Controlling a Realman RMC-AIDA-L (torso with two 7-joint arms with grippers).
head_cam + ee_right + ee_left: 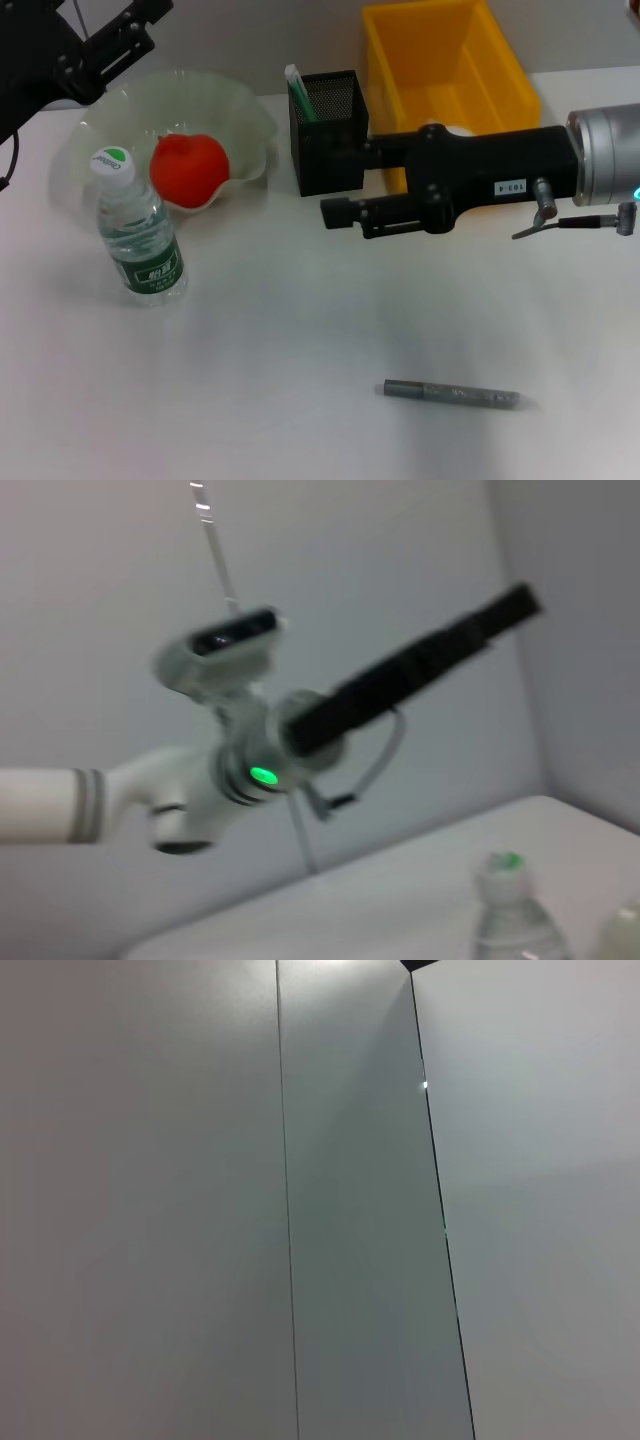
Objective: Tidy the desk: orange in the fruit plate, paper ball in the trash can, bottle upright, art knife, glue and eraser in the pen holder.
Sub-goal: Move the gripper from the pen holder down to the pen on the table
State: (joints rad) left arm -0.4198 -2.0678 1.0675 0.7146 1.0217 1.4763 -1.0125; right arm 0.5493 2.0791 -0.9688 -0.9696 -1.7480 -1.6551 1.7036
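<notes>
art knife point(452, 393) is lying flat on the white desk point(300, 350), well below the right gripper point(345, 213), whose jaws look open and empty. Just beyond its tips sits the mesh pen holder point(328, 130), yellow bin point(450, 75) behind; left gripper point(125, 40) is parked up above the fruit plate point(240, 110), its jaws open

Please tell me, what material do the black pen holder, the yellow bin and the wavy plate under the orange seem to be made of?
The pen holder looks like black metal mesh: fine holes show in its walls. The yellow bin seems moulded plastic, with smooth, slightly glossy walls. The fruit plate appears to be translucent pale green glass or plastic, with a ruffled rim; which one, I cannot tell.
</notes>
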